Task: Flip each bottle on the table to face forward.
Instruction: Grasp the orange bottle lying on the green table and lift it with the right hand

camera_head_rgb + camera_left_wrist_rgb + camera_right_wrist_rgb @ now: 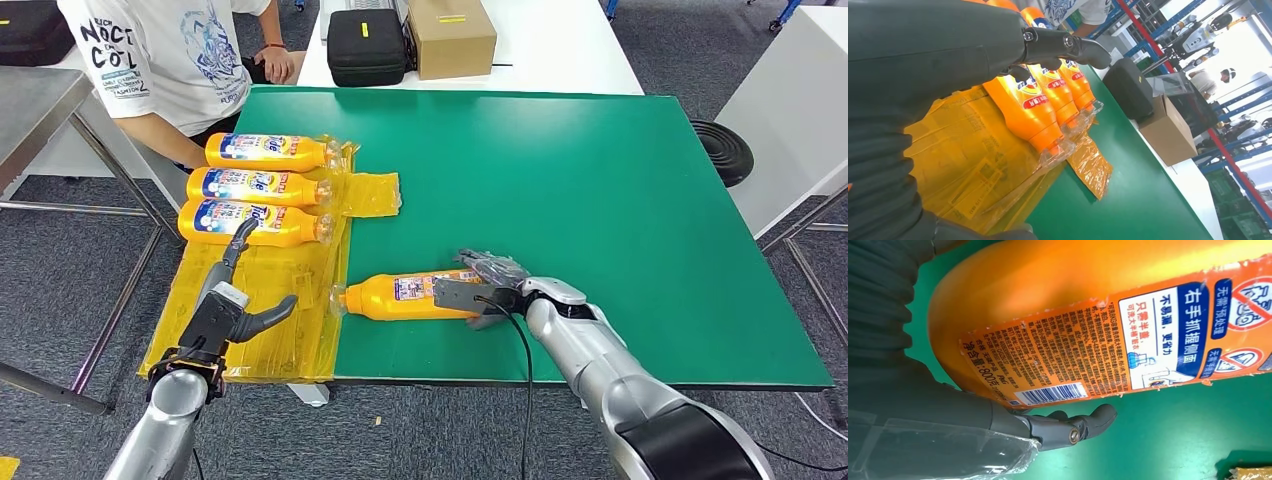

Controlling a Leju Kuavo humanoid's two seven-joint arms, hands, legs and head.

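Observation:
An orange bottle (400,297) lies on its side near the front edge of the green table (560,180), cap to the left and back label with barcode up (1073,315). My right hand (485,285) is cupped around its base end, fingers over the far side. The thumb (1083,425) curls along the near side with a thin strip of green between it and the bottle. Three more orange bottles (258,186) lie side by side on a yellow plastic sheet (270,310) at the left, blue front labels up. My left hand (230,305) hovers open over that sheet, just short of the nearest bottle (1028,110).
A person in a white printed shirt (160,50) stands at the table's far left corner. A black case (366,45) and a cardboard box (450,35) sit on a white table beyond. A black round stool (722,150) stands off the right edge.

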